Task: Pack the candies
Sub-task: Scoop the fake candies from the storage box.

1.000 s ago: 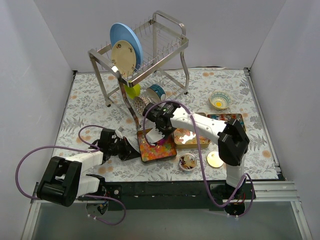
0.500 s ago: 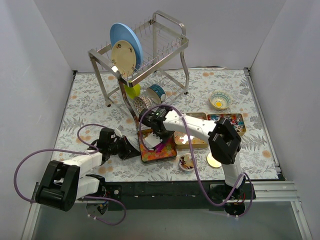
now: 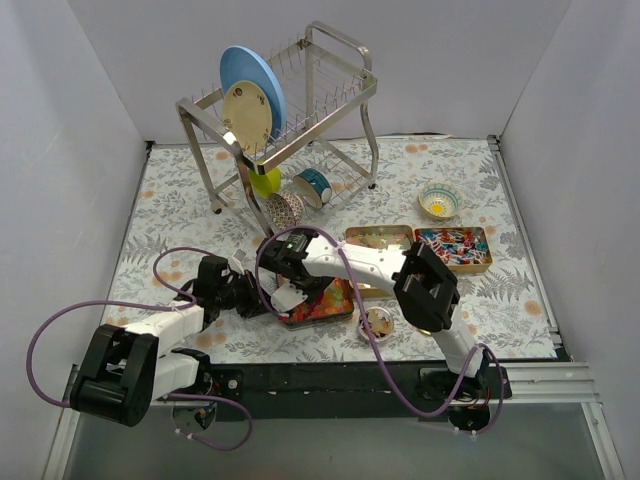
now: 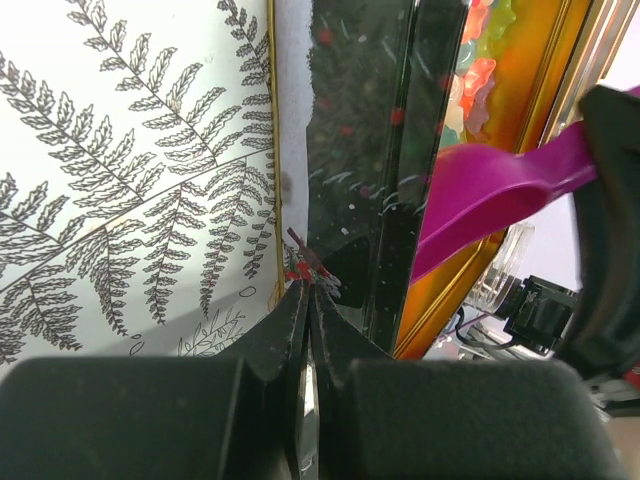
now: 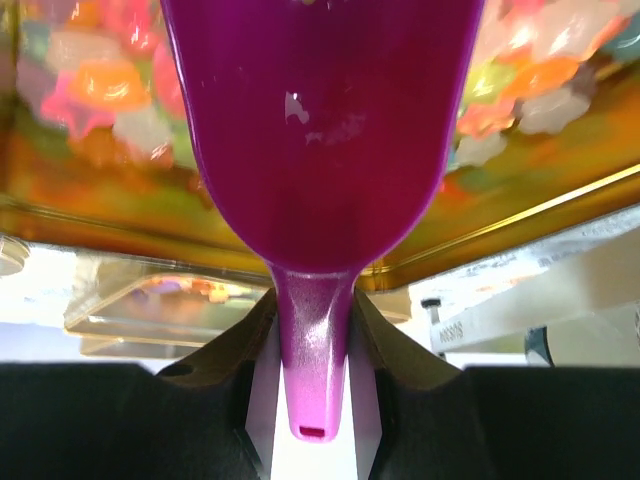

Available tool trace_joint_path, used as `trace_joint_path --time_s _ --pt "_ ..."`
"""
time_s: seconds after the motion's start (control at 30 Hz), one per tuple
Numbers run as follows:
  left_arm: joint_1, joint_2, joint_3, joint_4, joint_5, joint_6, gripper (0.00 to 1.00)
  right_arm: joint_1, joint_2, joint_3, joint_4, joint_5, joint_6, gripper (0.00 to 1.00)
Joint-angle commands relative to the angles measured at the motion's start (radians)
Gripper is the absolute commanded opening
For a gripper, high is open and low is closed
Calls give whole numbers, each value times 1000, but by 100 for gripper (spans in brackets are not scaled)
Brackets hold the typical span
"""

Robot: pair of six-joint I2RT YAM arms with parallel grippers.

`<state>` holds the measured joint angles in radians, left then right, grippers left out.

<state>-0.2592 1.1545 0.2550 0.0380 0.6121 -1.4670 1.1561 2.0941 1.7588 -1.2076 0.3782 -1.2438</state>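
**A:** The left fingers (image 4: 285, 335), how do they stand?

**B:** Clenched flat against each other, low in the centre of the left wrist view. Their tips meet the dark outer wall of the square tin (image 4: 535, 110).

**A:** And the right fingers (image 5: 235, 345)?

**B:** They are grasping the handle of the purple scoop (image 5: 320, 150), one finger on each side of it. The scoop's bowl reaches forward into that same tin, above the gummies (image 5: 130, 80).

**A:** What do the gummies look like?

**B:** Glossy and translucent, with lobed, star-like outlines. Most are orange and yellow, with some pink-red and some pale, almost white. They lie heaped together, and the tin's gold inner wall glows orange beside them.

**A:** Where is the tin from overhead?

**B:** Just below the centre of the frame, between the two arms, on the fern-patterned surface (image 3: 180, 200).

**A:** Any other candies?

**B:** Wrapped pieces (image 3: 450, 247) in red, blue and white. They fill a rectangular tin (image 3: 489, 250) right of centre, well apart from both pairs of fingers. They are too small there to tell more.
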Motion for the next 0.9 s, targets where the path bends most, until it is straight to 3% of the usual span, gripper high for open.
trace_joint_path --time_s 0.0,0.2,0.5,0.87 --pt "-2 -12 6 14 5 -1 0 10 55 74 -36 -97 125 1" --pt "5 -9 21 -18 -9 10 0 -2 -28 -73 81 -244 178 1" --pt "81 16 76 -93 14 59 0 -75 -221 -317 275 -481 126 1" --pt "104 39 220 -269 48 232 0 -228 -327 -360 292 -705 41 1"
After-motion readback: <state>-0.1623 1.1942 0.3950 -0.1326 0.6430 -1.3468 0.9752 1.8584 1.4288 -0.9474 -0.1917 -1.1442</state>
